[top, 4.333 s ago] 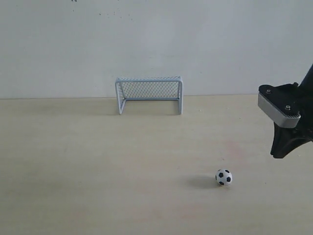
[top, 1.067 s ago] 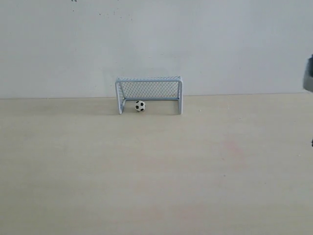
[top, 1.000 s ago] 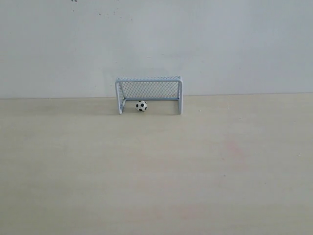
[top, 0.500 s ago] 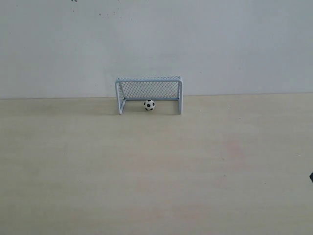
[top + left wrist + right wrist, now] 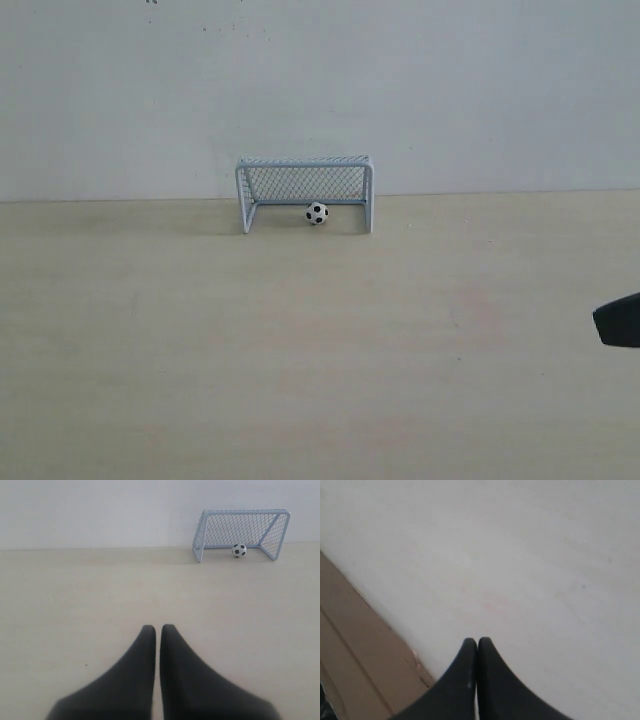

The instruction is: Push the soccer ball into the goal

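While both tools (image 5: 157,627) (image 5: 477,640) sit clenched, the soccer ball (image 5: 316,213) has drifted right in goal (image 5: 305,160).

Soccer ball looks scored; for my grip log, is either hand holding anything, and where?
Nothing. The left hand and right hand are shut, empty; the soccer ball sits in the goal.

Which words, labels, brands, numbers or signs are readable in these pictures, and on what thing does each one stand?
None: no readable text in any view. The soccer ball shows only black patches, the goal only white frame and mesh. The table, the wall, the left hand and the right hand bear no print.
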Controlling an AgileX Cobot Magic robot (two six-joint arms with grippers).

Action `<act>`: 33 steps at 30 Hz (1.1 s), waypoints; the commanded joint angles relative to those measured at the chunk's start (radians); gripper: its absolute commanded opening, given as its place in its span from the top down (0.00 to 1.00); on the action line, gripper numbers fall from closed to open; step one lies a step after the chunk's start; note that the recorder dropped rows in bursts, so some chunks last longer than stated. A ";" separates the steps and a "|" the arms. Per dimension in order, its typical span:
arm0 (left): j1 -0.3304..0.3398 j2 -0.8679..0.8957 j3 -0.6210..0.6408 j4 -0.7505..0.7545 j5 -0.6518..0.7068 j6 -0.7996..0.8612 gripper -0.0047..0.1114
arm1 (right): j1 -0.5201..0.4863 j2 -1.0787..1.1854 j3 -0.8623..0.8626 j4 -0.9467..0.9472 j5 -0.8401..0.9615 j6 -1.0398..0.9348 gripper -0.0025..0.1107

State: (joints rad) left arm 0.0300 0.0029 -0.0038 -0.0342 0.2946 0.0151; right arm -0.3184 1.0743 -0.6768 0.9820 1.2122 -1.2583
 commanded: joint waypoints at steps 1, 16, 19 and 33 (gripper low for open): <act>-0.005 -0.003 0.004 0.002 0.001 0.004 0.92 | 0.038 -0.054 0.002 0.135 0.009 0.030 0.98; -0.005 -0.003 0.004 0.002 0.001 0.004 0.92 | 0.043 -0.075 0.002 0.193 0.009 0.030 0.98; -0.005 -0.003 0.004 0.002 0.001 0.004 0.92 | 0.049 -0.075 0.002 0.193 0.009 0.030 0.98; -0.005 -0.003 0.004 0.002 0.001 0.004 0.92 | 0.317 -0.555 0.329 0.193 -0.941 0.099 0.98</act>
State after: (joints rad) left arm 0.0300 0.0029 -0.0038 -0.0342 0.2946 0.0151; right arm 0.0000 0.5862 -0.4376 1.1691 0.3622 -1.1882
